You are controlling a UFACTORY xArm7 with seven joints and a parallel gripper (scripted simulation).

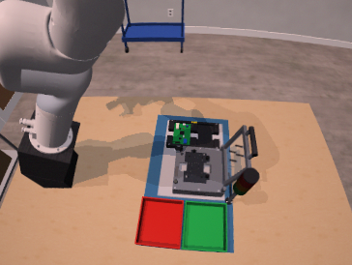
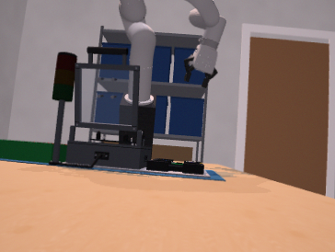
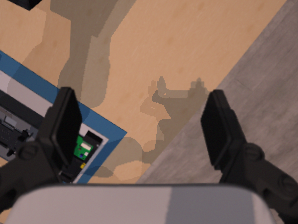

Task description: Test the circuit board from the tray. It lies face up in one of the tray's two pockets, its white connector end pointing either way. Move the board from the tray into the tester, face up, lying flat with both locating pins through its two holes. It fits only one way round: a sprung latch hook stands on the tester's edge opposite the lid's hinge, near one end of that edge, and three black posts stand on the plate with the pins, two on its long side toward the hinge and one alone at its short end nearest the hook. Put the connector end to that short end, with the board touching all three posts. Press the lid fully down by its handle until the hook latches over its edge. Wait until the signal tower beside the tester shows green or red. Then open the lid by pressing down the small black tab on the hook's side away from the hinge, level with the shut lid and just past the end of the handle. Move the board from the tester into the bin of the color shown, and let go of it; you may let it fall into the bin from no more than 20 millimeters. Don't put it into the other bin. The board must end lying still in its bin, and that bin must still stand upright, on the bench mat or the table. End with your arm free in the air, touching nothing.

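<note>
The green circuit board (image 1: 183, 133) lies face up in the left pocket of the black tray (image 1: 194, 133) at the far end of the blue mat. The grey tester (image 1: 198, 171) stands in front of the tray with its lid (image 1: 240, 146) raised open to the right. The signal tower (image 1: 245, 182) beside it is unlit. The red bin (image 1: 161, 222) and green bin (image 1: 205, 226) sit at the mat's near end. My gripper (image 2: 195, 74) is open and empty, high in the air beyond the tray. In the wrist view my open fingers frame bare table, with the board (image 3: 82, 149) at lower left.
A blue cart (image 1: 153, 30) stands on the floor behind the table. The arm's black base (image 1: 48, 157) is at the table's left. Blue shelving (image 2: 156, 98) and a brown door (image 2: 290, 110) are in the background.
</note>
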